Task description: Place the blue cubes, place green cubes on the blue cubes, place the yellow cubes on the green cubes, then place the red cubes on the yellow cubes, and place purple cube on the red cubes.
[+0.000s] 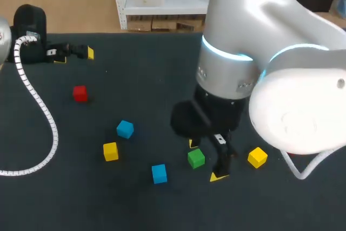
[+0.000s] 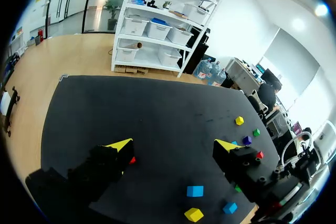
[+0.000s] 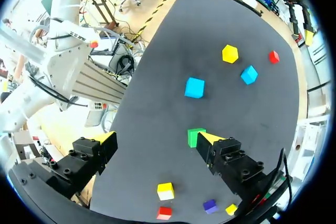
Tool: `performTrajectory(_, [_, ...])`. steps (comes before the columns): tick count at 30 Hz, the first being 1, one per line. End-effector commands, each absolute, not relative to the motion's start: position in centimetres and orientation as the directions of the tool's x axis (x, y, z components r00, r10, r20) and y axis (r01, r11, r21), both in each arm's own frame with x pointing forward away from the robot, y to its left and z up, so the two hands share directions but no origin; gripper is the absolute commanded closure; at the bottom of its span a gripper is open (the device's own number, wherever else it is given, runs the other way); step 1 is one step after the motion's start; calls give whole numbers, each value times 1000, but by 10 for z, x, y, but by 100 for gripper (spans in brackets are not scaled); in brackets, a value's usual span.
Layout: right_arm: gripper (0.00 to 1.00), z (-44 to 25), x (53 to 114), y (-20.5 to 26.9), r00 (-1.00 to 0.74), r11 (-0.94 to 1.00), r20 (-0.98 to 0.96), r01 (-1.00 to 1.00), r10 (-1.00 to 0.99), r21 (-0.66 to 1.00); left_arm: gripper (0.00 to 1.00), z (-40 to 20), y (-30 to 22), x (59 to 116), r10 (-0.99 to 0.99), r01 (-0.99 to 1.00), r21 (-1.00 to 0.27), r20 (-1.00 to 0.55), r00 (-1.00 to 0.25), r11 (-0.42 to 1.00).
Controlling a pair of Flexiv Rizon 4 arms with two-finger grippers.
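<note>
Dark table [image 1: 140,68]: blue cubes [image 1: 125,129], green cube [image 1: 196,158], yellow cubes [image 1: 110,151], red cube [image 1: 80,93], seemingly purple cube [image 3: 210,205]

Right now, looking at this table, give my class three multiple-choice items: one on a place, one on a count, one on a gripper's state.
1. Which colour of cube lies beside a finger of the right gripper? A red; B green; C purple.
2. How many blue cubes show in the head view? A one; B four; C two.
3. The left gripper is: A open and empty; B shut on a cube; C out of view.

Key: B, the green cube sits by one yellow tip; C, two lie apart; A, its fingers stand wide apart.
</note>
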State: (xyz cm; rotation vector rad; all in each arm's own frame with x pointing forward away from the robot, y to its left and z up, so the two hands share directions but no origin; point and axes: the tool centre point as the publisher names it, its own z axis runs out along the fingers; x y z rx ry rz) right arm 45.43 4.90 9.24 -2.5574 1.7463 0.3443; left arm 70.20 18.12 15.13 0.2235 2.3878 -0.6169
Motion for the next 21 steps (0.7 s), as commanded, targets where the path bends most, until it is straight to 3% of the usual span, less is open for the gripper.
performTrajectory(1, [0, 91, 454, 47, 347, -371, -199, -923, -916, 100, 0, 150, 183, 702, 1, 316, -379, -640, -769, 870])
performTrajectory(12, [0, 91, 454, 47, 347, -371, -199, -923, -916, 100, 0, 150, 183, 702, 1, 316, -379, -640, -769, 870])
performTrajectory(15, [0, 83, 455, 26, 264, -279, -141, -954, -954, 105, 0, 150, 183, 702, 1, 316, -379, -640, -769, 870])
performTrajectory(21, [0, 61, 440, 36, 238, -248, -84, -957, -968, 152, 0, 150, 183, 702, 1, 316, -379, -640, -769, 870])
